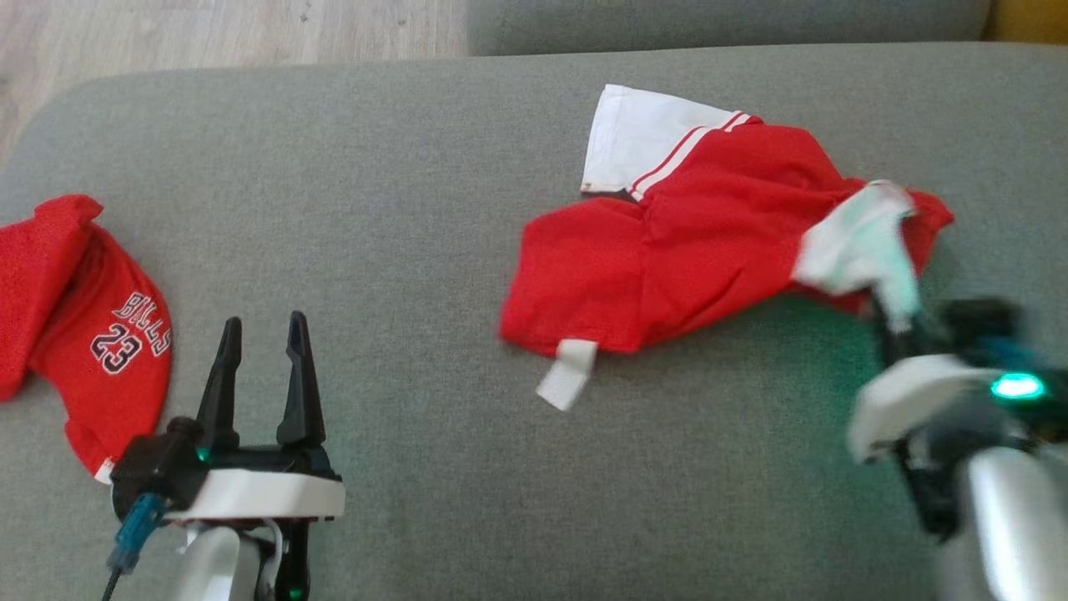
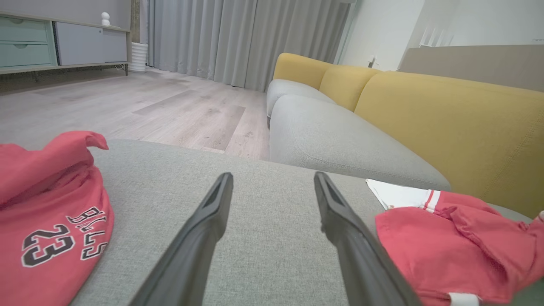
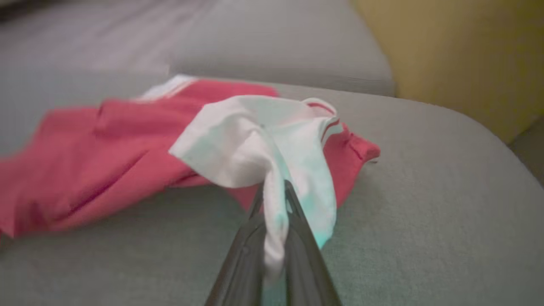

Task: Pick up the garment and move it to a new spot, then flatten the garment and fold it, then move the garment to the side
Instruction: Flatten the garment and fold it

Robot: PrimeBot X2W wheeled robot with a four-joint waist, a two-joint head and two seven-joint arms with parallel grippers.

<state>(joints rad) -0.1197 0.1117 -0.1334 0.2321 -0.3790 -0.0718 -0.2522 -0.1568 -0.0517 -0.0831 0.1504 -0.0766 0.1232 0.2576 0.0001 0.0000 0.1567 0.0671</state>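
Red garment [image 1: 684, 242]: lies crumpled on the grey cushion [image 1: 400, 209], right of centre.
Right gripper [image 1: 889, 313]: fingers pinched shut on its white trim [image 3: 255, 136], likely to lift it to a new spot.
Left gripper [image 1: 263, 334]: fingers spread, holding nothing, beside the numbered jersey [image 1: 92, 334].

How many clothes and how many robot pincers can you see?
Clothes: 2 (red mesh jersey numbered 23, red-and-white fabric garment)
Pincers: 2 (left dark two-fingered pincer, right dark two-fingered pincer)
Total: 4
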